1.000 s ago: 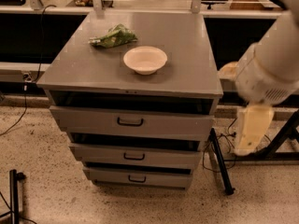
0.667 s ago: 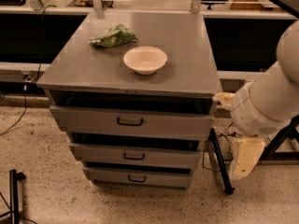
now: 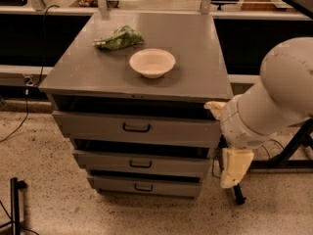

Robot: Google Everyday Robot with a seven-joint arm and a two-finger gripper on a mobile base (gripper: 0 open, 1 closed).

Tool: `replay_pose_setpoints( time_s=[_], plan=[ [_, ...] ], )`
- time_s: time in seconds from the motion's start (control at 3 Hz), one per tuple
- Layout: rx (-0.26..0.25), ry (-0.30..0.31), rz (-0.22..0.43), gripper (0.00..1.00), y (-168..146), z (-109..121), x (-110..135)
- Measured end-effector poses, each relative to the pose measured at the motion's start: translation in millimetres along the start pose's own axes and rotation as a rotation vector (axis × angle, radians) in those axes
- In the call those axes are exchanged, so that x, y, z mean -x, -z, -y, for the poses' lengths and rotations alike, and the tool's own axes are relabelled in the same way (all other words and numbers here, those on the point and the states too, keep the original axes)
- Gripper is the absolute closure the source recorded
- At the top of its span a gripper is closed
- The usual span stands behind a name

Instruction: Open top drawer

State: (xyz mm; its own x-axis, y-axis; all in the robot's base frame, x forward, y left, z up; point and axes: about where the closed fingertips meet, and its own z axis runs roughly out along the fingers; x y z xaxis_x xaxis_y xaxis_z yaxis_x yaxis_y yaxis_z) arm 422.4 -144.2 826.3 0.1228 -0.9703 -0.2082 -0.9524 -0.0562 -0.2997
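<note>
1. Comparing with a second ago, the arm (image 3: 279, 97) has swung lower and leftward, so that it now sits close to the right front corner of the desk (image 3: 195, 58).
2. The tool (image 3: 235, 169), a cream piece hanging below the arm, has come down from beside the top drawer's level. It now hangs just right of the middle drawer (image 3: 98, 159), well above the floor.
3. The tool is released; it grasps nothing visible.
4. A small cream part of the arm now lies against the desk's right front corner, level with the dark gap there.
5. The top drawer (image 3: 93, 125) is unchanged. It sits directly under the desk's top, its front standing slightly forward, with a dark gap showing above it.
6. Its black handle (image 3: 136, 128) is centred on the front, well apart from the tool.
7. The bowl (image 3: 152, 62) and the green packet (image 3: 119, 38) lie where they did, near each other on the desk, the packet behind and left of the bowl.
8. Counts: three grey drawers, stepped narrower downward, the lowest drawer (image 3: 112, 184) being the smallest.
9. Three black handles, one per drawer.
10. One white bowl, one green packet, one arm, one tool.
</note>
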Motion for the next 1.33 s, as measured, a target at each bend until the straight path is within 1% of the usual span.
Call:
replay_pose_setpoints(
  time_s=[0.33, 0.67, 1.0, 1.33],
  plan=[
    [-0.024, 0.050, 0.059, 0.00, -35, 4, 34],
    [-0.032, 0.068, 0.112, 0.00, -67, 10, 58],
    [-0.017, 0.069, 0.146, 0.00, -93, 11, 68],
    [0.003, 0.055, 0.189, 0.00, -130, 19, 74]
  ],
)
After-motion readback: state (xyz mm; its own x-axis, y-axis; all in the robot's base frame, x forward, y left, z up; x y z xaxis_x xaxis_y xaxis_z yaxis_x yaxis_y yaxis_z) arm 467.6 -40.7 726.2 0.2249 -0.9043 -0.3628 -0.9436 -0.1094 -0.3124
